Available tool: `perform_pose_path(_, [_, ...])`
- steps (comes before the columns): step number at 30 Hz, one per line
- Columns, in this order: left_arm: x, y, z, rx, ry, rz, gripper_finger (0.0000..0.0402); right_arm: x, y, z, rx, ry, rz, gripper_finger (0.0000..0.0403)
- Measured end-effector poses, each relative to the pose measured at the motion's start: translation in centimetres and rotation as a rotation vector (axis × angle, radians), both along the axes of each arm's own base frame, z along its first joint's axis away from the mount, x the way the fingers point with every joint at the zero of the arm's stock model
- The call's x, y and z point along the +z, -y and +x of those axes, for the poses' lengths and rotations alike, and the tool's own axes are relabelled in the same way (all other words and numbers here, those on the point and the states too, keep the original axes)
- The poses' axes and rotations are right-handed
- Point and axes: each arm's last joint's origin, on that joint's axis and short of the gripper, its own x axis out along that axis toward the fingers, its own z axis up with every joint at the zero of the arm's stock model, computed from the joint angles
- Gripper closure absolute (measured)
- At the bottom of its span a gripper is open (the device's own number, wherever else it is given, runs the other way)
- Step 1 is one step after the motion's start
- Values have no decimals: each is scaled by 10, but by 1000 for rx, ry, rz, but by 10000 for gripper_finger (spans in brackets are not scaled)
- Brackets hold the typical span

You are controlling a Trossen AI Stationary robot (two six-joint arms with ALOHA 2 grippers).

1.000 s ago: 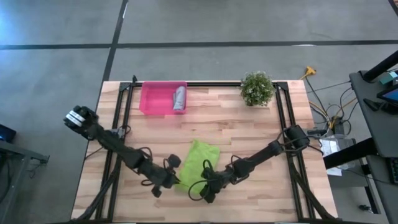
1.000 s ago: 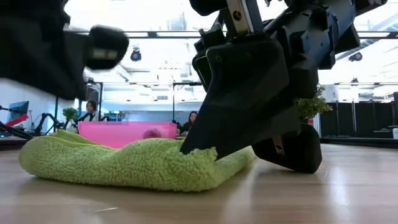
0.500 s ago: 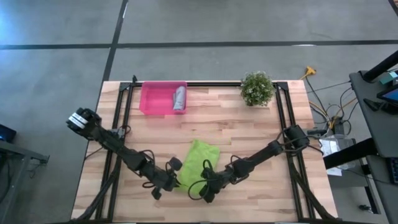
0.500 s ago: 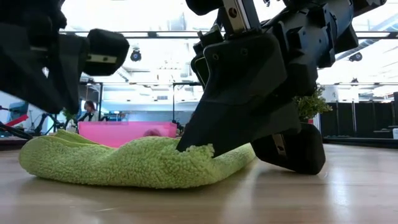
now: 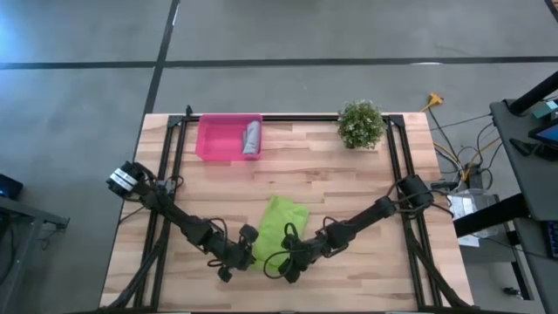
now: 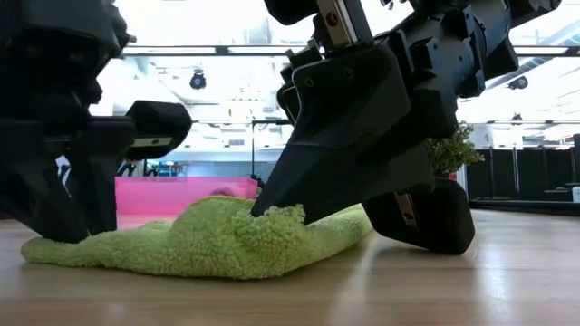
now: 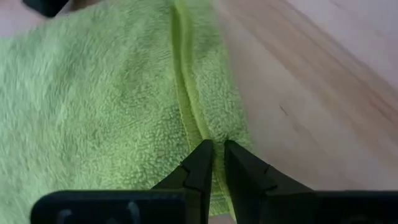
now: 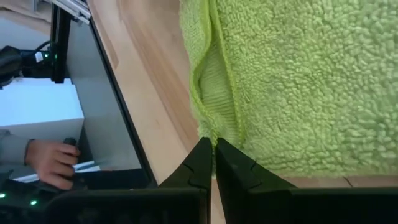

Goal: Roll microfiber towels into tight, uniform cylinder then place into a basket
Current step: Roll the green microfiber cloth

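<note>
Both grippers [image 5: 247,254] [image 5: 285,259] low, pinching the green towel's [image 5: 281,223] near edge.

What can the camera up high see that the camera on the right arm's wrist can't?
Only the high view shows the shallow translucent pink plastic tray with a rolled grey towel inside, the small green potted plant, and the left gripper. Only the right wrist view shows a person's hand beyond the table edge, and the lime green towel's hem pinched in shut jaws. Both show the lime green fluffy microfiber towel and the right gripper.
</note>
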Motion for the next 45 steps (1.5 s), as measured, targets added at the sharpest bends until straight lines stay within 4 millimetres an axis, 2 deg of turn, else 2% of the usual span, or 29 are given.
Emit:
perform_pose_path(6, [-3,-1,0,80,-31,-56,370,3,0,-1,36,25,-49,385])
perform_pose_path(13, [0,0,0,70,-33,-83,370,15,5,-9,133,31,-194,335])
perform_pose_path(18, [0,1,0,100,-74,-167,370,53,10,-17,200,133,-303,308])
perform_pose_path(22, [2,3,0,94,-112,-253,370,86,8,-23,230,325,-541,307])
perform_pose_path(25, [3,5,1,79,-137,-328,370,99,1,-26,363,395,-712,307])
perform_pose_path(29, [3,4,2,94,-160,-364,370,85,-9,-28,600,372,-857,307])
perform_pose_path(32, [2,3,1,107,-169,-379,370,74,-16,-24,709,400,-839,307])
perform_pose_path(35, [2,3,1,103,-172,-389,370,62,-21,-21,780,423,-735,307])
perform_pose_path(38, [2,2,2,119,-191,-428,370,54,-21,-19,804,411,-710,307])
perform_pose_path(41, [3,2,4,147,-198,-472,370,54,-20,-16,791,433,-773,307])
perform_pose_path(45, [4,0,7,203,-201,-534,370,55,-26,-11,864,560,-867,297])
